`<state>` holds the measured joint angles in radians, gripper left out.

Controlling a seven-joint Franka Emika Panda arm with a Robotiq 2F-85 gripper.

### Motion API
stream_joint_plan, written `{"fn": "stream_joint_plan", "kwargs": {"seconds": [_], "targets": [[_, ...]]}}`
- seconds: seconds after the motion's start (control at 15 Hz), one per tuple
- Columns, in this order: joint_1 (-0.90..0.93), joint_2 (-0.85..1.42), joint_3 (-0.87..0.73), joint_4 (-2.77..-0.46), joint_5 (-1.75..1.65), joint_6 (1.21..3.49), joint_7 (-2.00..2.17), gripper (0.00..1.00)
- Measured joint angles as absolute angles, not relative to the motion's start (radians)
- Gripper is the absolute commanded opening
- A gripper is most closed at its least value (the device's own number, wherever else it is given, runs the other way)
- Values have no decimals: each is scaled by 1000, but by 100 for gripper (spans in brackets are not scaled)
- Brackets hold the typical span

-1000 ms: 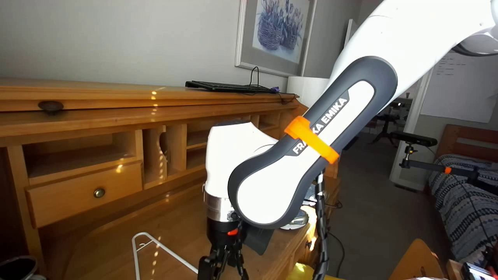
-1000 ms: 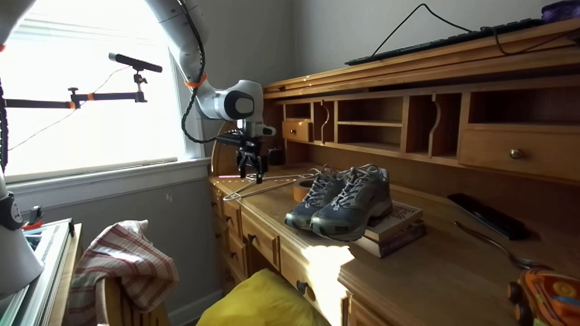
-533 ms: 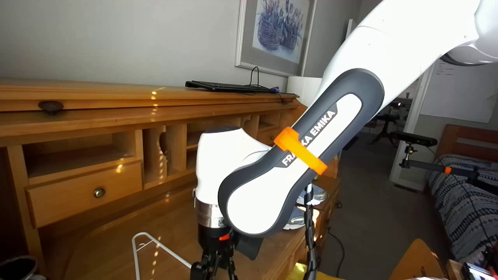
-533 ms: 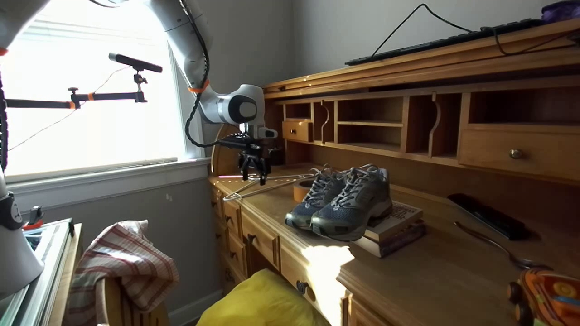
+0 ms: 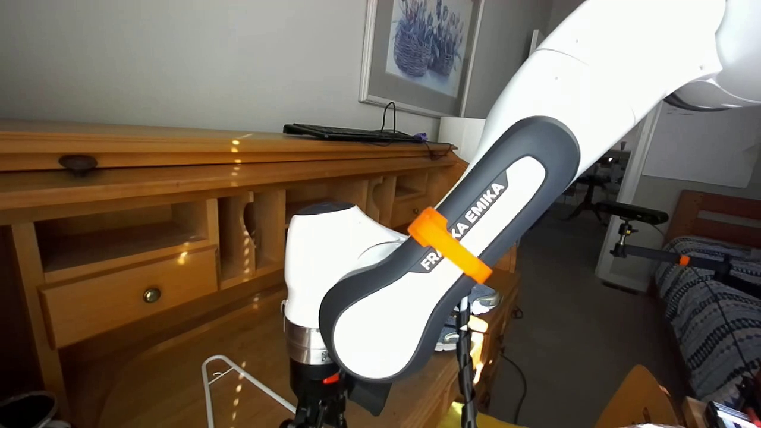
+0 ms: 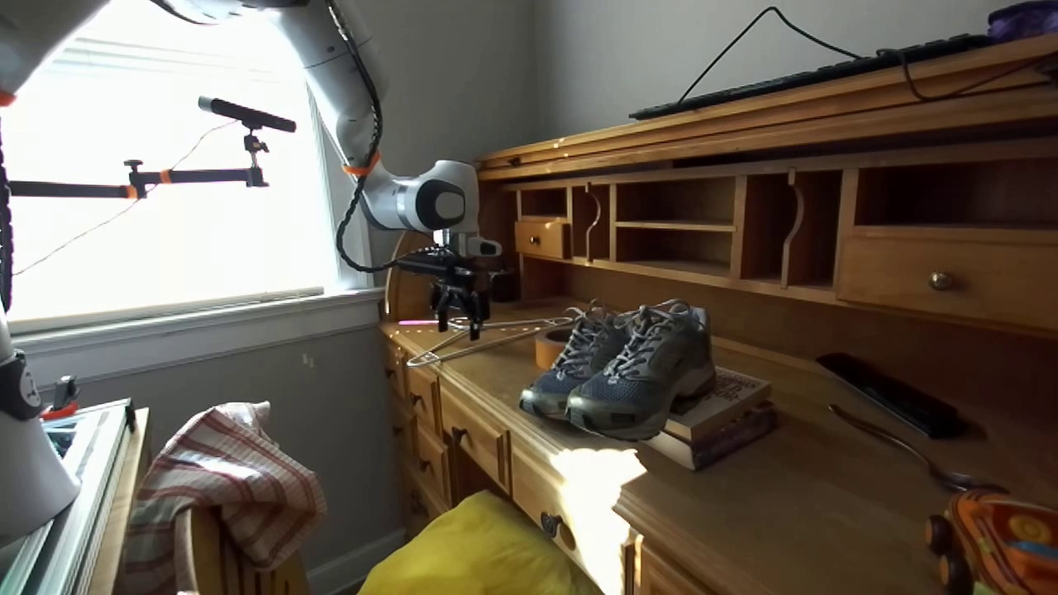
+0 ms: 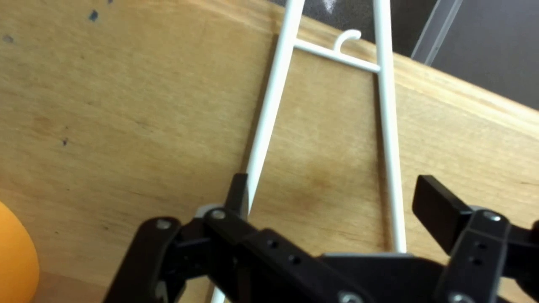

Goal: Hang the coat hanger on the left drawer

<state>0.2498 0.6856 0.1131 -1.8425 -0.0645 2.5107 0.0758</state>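
Jaws spread wide, the tool hangs over the white coat hanger, lying there on the table near the orange tape roll, apart from the left drawer.

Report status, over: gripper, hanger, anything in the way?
Gripper open, nothing held. Coat hanger under it, lying on the desk, not yet on the left drawer. Orange tape roll nearby, possible snag.
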Motion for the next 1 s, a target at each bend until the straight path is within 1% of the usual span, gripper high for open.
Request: {"fn": "stream_joint_plan", "kwargs": {"seconds": [0.67,0.73,0.8,0.93,1.0], "targets": [[305,699,94,-1856,-79,2511,116,100],[310,699,88,-1859,-86,2511,124,97],[316,700,81,-1861,-95,2511,135,74],[323,702,70,-1861,-106,2511,148,69],[325,703,66,-1861,-111,2511,153,61]]}}
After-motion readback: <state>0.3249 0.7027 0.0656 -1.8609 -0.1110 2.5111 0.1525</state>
